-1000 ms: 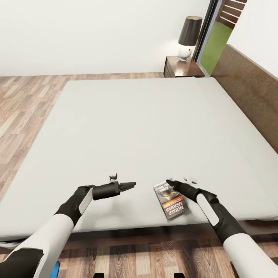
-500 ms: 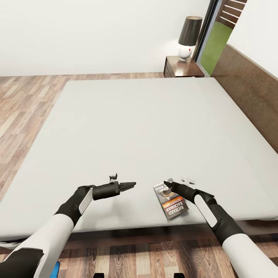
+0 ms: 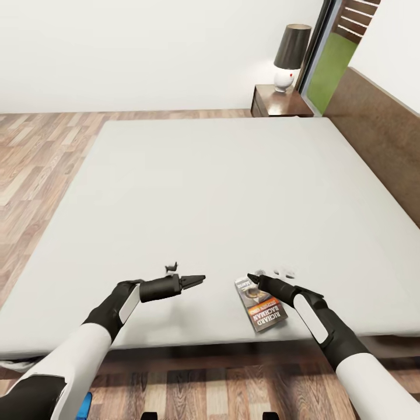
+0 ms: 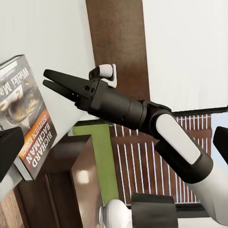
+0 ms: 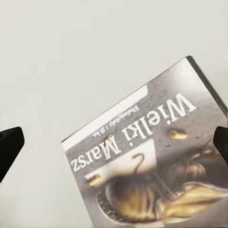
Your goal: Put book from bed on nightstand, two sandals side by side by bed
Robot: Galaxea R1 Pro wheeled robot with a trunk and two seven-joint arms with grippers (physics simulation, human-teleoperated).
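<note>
The right gripper [image 3: 252, 277], fingers wide apart, grasps nothing, hovering above the book [image 3: 262, 305] at 5 o'clock on the bed [image 3: 210, 192]. Cover reads "Wielki Marsz", "Richard Bachman". The left gripper [image 3: 201, 279] looks open, empty.

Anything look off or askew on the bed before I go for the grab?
Nothing damaged. The book lies flat, cover up, near the bed's front edge, turned at an angle to it. The right gripper hovers at the book's far end. The nightstand already carries a lamp, so free space there looks limited.

Head view looks down over the bed [image 3: 204, 192]; both wrist views — closer — share the book [image 3: 261, 304].
</note>
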